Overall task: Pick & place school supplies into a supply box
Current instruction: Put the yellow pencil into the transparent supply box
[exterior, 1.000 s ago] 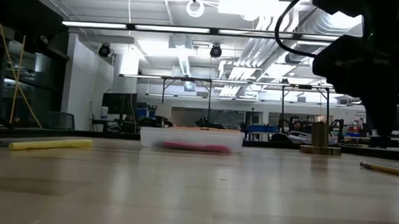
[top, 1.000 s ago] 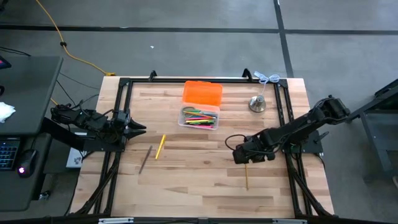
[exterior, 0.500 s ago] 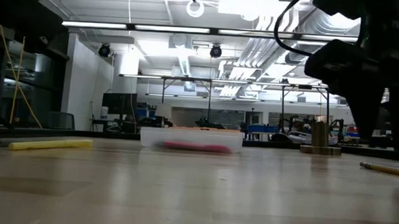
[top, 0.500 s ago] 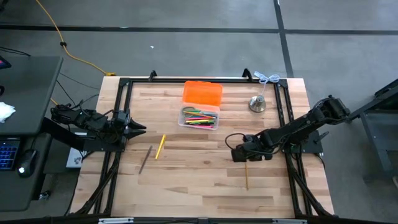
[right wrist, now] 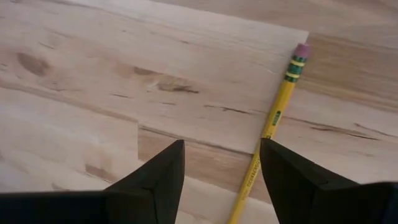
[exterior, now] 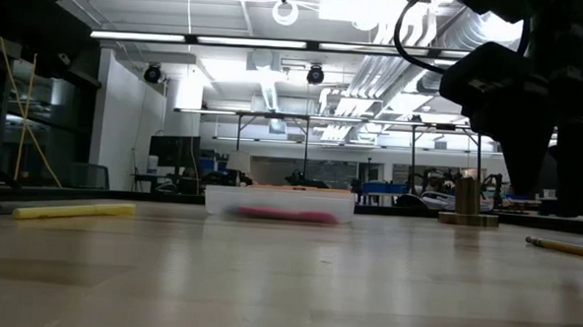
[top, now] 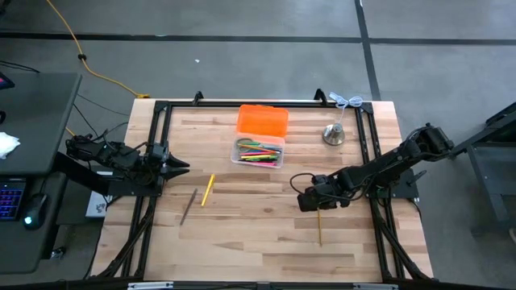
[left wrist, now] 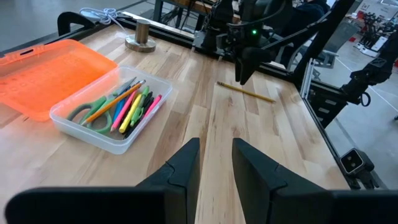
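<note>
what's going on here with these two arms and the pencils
The right gripper hangs open just above a yellow pencil lying on the wooden table, apparently lining up to pick it up; nothing is held yet. The left gripper waits at the table's left edge, fingers apart and empty. The clear supply box with its orange lid folded open already holds several pens and markers. A yellow marker and a dark pen are also loose on the table.

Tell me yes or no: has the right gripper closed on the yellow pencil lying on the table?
No. In the right wrist view the right gripper stands open above the table, and the yellow pencil lies flat on the wood, ungripped.
</note>
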Robot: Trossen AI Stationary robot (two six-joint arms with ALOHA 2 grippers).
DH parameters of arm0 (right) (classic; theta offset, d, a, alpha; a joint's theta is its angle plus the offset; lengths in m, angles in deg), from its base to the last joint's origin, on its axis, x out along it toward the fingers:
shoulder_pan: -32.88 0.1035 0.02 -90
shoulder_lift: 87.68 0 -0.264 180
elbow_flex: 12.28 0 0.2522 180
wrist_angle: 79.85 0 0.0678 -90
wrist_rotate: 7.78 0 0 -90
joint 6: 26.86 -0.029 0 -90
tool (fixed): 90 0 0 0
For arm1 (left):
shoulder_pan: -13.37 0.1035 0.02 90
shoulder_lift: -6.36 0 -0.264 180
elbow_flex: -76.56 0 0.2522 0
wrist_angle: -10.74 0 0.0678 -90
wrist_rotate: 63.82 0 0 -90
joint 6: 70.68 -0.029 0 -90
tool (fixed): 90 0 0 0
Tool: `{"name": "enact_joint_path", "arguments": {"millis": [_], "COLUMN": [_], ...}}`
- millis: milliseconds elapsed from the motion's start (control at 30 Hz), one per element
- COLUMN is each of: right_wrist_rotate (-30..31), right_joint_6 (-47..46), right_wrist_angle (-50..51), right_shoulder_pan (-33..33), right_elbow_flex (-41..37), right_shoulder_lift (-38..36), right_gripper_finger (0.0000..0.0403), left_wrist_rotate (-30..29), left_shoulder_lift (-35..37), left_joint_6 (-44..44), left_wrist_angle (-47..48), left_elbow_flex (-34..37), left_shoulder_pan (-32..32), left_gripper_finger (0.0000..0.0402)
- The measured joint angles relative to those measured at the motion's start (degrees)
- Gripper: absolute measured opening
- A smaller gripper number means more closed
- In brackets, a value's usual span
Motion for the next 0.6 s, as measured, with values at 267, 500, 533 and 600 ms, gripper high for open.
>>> {"name": "enact_joint_path", "arguments": {"millis": [267, 500, 533, 600], "right_wrist_rotate": [-3.2, -0.3, -0.1, 0.5], "right_joint_6": [-0.8, -4.0, -4.5, -5.0], "right_wrist_angle": [0.7, 2.1, 2.2, 2.8], "right_shoulder_pan": [0.3, 2.2, 2.4, 2.8], "right_elbow_flex": [0.0, 0.0, 0.0, 0.0], "right_shoulder_lift": [0.0, 0.0, 0.0, 0.0], "right_gripper_finger": [0.0185, 0.0185, 0.0185, 0.0185], "left_wrist_rotate": [-0.1, -0.2, -0.2, -0.2], "left_shoulder_lift": [0.0, 0.0, 0.0, 0.0], "left_joint_6": [0.0, 0.0, 0.0, 0.0], "left_wrist_angle": [0.0, 0.0, 0.0, 0.0], "left_elbow_flex": [0.0, 0.0, 0.0, 0.0], "left_shoulder_pan": [0.0, 0.0, 0.0, 0.0], "left_gripper_finger": [0.0122, 0.0122, 0.0122, 0.0122]}}
